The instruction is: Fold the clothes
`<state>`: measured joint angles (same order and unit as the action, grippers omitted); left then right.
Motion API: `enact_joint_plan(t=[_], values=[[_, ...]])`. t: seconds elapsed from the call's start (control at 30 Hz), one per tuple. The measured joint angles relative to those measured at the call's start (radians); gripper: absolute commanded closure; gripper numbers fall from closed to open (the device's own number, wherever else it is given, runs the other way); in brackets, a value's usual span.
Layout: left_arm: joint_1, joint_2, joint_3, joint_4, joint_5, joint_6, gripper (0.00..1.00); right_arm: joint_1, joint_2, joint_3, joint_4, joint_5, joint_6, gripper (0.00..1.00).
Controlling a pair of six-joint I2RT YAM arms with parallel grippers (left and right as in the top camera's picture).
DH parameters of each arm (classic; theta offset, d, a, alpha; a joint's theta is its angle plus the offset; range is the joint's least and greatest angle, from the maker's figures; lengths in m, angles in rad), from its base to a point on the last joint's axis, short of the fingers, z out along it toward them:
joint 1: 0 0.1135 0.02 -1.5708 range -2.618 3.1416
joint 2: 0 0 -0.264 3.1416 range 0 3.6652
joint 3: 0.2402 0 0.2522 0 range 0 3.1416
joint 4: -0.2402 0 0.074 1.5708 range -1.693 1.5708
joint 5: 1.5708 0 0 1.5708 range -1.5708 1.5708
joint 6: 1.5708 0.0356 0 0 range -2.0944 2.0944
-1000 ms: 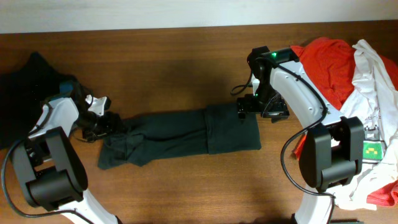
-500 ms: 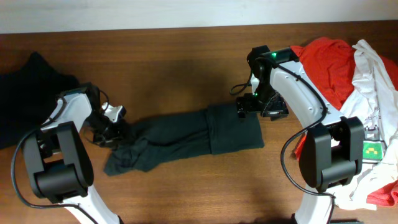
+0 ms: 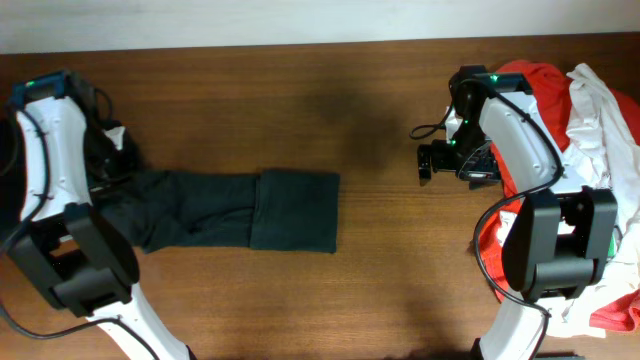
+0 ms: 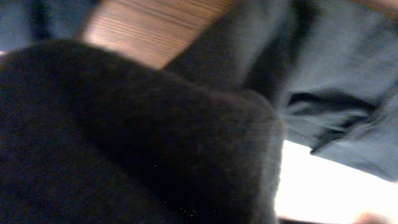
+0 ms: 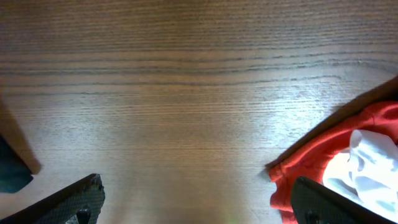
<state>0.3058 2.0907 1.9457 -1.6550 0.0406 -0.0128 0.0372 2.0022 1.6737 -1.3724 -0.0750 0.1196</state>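
Note:
A dark green garment [image 3: 240, 210] lies lengthwise on the wooden table, its right end folded over into a square [image 3: 295, 210]. My left gripper [image 3: 120, 172] sits at its bunched left end and is shut on that end. In the left wrist view dark cloth [image 4: 124, 137] fills the frame and hides the fingers, with the green garment [image 4: 348, 81] beyond. My right gripper [image 3: 440, 160] is open above bare wood, well right of the garment. Its fingertips [image 5: 84, 196] are spread wide with nothing between them.
A pile of red cloth [image 3: 530, 100] and white cloth [image 3: 610, 120] lies at the table's right end, behind the right arm. The red edge [image 5: 317, 155] reaches close to the right finger. Black cloth [image 3: 8, 150] shows at the far left edge.
The left arm has swung back to the left and the green garment has slid left with it. The right gripper has moved right toward the red pile.

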Motion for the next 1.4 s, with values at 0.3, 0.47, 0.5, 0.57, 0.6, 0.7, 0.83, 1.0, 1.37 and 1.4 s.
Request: enact_joint_plan(t=[0.3,0.47,0.5,0.57,0.6,0.7,0.83,1.0,1.37,1.4], values=[[-0.409,0.000,0.002,0.048,0.109,-0.080,0.95,0.000,0.000,0.000,-0.007,0.000,-0.015,0.01],[-0.559,0.055,0.003,0.083,0.111,-0.126,0.95,0.000,0.000,0.000,-0.015,0.000,-0.026,0.01],[-0.576,0.076,0.003,0.085,0.113,-0.131,0.94,0.000,0.000,0.000,-0.016,0.000,-0.026,0.01],[-0.601,0.107,0.003,0.085,0.114,-0.142,0.93,0.000,0.000,0.000,-0.016,0.000,-0.027,0.01],[-0.608,0.109,0.003,0.085,0.114,-0.143,0.93,0.000,0.000,0.000,-0.016,0.000,-0.027,0.01],[-0.625,0.109,0.003,0.089,0.113,-0.146,0.93,0.000,0.000,0.000,-0.016,0.000,-0.028,0.01],[-0.653,0.109,0.003,0.093,0.121,-0.146,0.92,0.000,0.000,0.000,-0.015,0.000,-0.030,0.01],[-0.680,0.109,0.003,0.100,0.162,-0.150,0.91,0.000,0.000,0.000,-0.015,0.000,-0.030,0.01],[-0.758,0.109,0.003,0.174,0.269,-0.156,0.26,0.000,0.000,0.000,-0.022,0.000,-0.031,0.01],[-0.773,0.109,0.003,0.167,0.275,-0.160,0.26,0.000,0.000,0.000,-0.023,0.000,-0.032,0.01]])
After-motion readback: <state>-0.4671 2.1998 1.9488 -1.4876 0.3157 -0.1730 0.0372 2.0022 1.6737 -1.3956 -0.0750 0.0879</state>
